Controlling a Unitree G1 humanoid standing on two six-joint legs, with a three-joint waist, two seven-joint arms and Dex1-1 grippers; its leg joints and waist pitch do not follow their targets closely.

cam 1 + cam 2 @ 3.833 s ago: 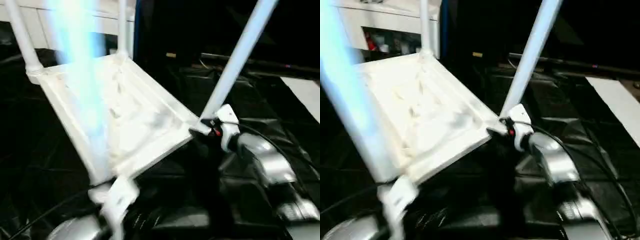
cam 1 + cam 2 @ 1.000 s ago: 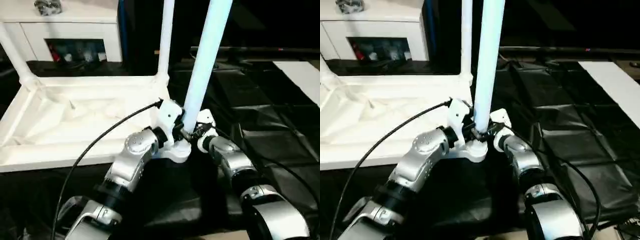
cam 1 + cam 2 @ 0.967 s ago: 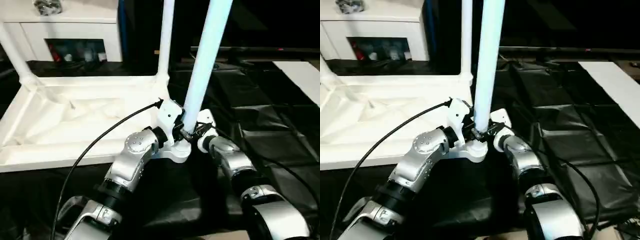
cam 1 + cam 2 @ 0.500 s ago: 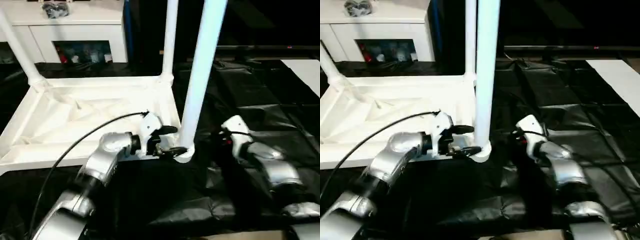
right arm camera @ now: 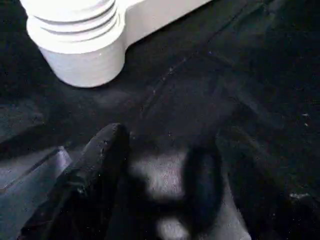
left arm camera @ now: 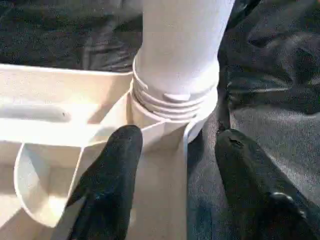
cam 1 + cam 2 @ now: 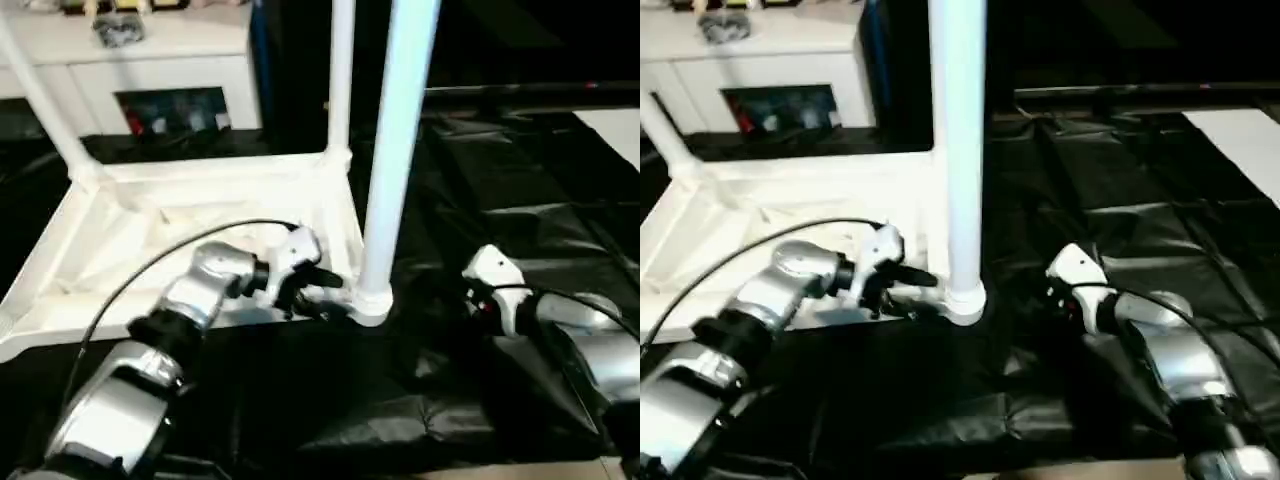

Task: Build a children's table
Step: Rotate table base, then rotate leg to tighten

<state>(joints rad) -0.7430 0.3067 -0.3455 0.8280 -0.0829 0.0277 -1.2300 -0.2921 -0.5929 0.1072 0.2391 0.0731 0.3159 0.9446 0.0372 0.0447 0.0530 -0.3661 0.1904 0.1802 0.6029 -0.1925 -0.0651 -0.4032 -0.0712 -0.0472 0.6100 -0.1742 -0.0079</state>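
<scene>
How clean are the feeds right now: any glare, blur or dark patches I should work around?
Left eye view: the near leg glares bluish-white, its surface washed out, and the black floor sheet shows soft sheen. Left wrist view: the corner socket is fairly crisp; the left pincer fingers are soft-edged. Right wrist view: the right pincer is blurred and merges with the dark sheet.

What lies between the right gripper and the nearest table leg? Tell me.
Only bare black sheet lies between the right gripper and the nearest leg, as the right eye view shows.
</scene>
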